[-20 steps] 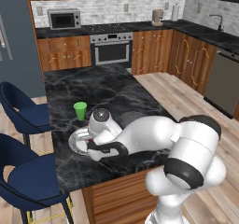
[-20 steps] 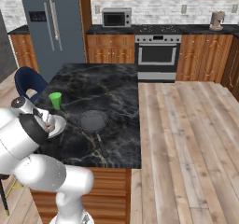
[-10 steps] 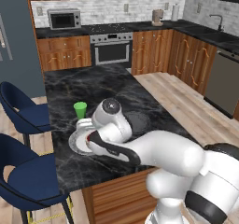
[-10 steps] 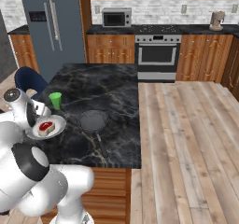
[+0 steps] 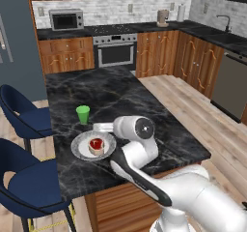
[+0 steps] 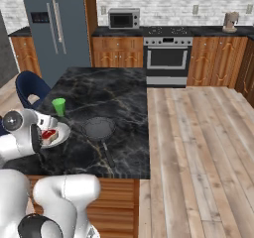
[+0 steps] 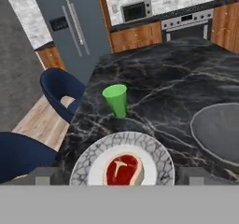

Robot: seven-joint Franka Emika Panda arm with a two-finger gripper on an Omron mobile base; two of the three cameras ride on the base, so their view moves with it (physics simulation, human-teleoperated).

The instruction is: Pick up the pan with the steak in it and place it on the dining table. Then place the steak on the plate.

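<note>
Steak (image 7: 123,169) lies centred on the plate (image 7: 156,152) near the worktop's (image 7: 186,73) chair-side edge, just ahead of the jaws, which stand wide and empty. Pan (image 6: 98,128) sits empty beside the plate.

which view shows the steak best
The hand view: the steak lies close below the camera, red top and pale rim plain, centred on the plate. In the left base view the steak is small on the plate beside the arm. In the right base view the steak is tiny and partly hidden by the arm.
</note>
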